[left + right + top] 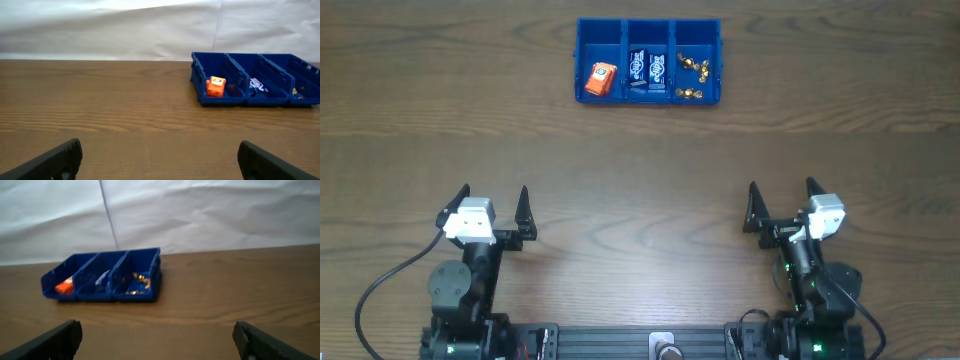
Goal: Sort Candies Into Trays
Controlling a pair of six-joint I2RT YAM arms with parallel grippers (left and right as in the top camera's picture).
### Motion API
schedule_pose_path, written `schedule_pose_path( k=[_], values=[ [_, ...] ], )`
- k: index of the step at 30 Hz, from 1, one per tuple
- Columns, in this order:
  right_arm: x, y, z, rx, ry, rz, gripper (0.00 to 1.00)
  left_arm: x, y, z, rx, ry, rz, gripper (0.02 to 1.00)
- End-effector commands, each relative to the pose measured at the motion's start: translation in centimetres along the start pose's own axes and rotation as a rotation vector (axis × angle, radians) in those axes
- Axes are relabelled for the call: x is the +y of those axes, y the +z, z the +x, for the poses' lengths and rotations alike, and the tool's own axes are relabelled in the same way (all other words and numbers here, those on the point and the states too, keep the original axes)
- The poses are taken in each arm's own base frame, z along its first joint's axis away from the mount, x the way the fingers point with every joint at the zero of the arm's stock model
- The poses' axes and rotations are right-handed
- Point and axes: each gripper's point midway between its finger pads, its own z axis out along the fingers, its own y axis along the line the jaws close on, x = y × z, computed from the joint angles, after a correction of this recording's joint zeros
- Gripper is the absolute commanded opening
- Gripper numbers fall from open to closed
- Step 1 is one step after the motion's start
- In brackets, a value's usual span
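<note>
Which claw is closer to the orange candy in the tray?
Left. The left gripper sits back from the orange candy, slightly to its left; the right gripper sits equally far back but farther sideways.

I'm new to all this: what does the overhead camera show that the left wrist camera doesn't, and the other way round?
Overhead: the right arm with the right end effector open, and the gold candies laid out plainly in the rightmost compartment.
Left wrist: a white backdrop rising behind the wooden table.
Shared: the blue tray, the orange candy in its left compartment, the blue-wrapped candies in the middle one, and the open left end effector.
</note>
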Motion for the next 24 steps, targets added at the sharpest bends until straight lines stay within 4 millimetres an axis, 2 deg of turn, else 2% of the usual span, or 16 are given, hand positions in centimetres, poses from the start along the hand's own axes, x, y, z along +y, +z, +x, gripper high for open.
schedule_pose_path(
  k=[1,6,24],
  values=[
    [0.63,0.12,0.84,0.006,0.014,-0.048,1.000,-0.07,0.23,1.66,0.037,0.009,0.008,0.998],
    [-0.29,0.14,0.82,0.003,-0.019,0.005,1.000,-0.07,0.23,1.66,0.037,0.009,0.008,0.998],
    [-0.27,0.14,0.85,0.005,-0.018,0.004,1.000,-0.07,0.23,1.66,0.037,0.009,0.008,0.996]
  ],
)
